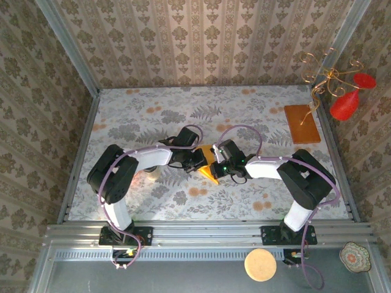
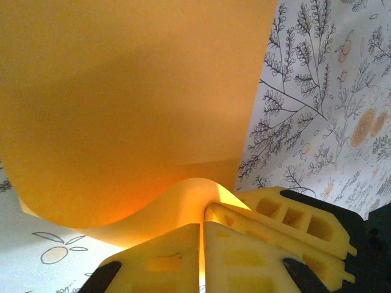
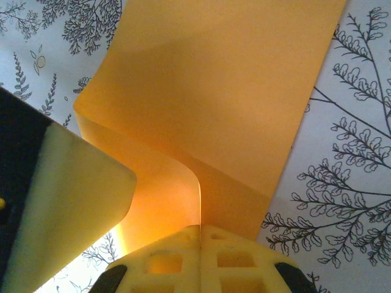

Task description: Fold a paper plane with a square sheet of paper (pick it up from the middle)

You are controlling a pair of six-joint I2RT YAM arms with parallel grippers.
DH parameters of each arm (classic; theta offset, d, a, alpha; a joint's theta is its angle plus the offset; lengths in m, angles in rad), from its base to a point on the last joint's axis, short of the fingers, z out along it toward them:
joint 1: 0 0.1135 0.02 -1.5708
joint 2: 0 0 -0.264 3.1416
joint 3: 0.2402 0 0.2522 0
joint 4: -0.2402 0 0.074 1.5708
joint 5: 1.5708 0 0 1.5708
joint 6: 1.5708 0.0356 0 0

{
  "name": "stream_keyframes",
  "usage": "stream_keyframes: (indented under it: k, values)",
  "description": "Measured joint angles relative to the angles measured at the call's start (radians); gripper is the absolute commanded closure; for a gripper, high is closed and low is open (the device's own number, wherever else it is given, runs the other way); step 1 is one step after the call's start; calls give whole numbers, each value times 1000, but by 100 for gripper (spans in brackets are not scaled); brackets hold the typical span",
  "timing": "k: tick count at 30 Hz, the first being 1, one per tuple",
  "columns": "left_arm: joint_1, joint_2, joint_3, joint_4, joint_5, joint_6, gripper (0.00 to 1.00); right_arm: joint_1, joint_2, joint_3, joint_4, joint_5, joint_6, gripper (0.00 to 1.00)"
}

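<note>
I see the square sheet of paper (image 2: 134,104) plain bright orange-yellow, the fingers (image 3: 238,265) of my right gripper (image 3: 200,231) pale yellow, the tablecloth (image 1: 244,110) white with grey ferns and orange blossoms, the board (image 1: 302,124) darker brown-orange, the walls (image 1: 201,43) beige damask.

square sheet of paper (image 1: 209,172) | mostly behind left pincer (image 1: 202,160), right pincer (image 1: 217,168) | wrist views crop it
</note>
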Motion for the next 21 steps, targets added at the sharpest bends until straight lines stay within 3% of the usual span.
stream_keyframes:
  k: [21]
  values:
    - [1, 0, -61, 14, -23, -18, 89, -2, 0, 0, 0, -1, 0, 100]
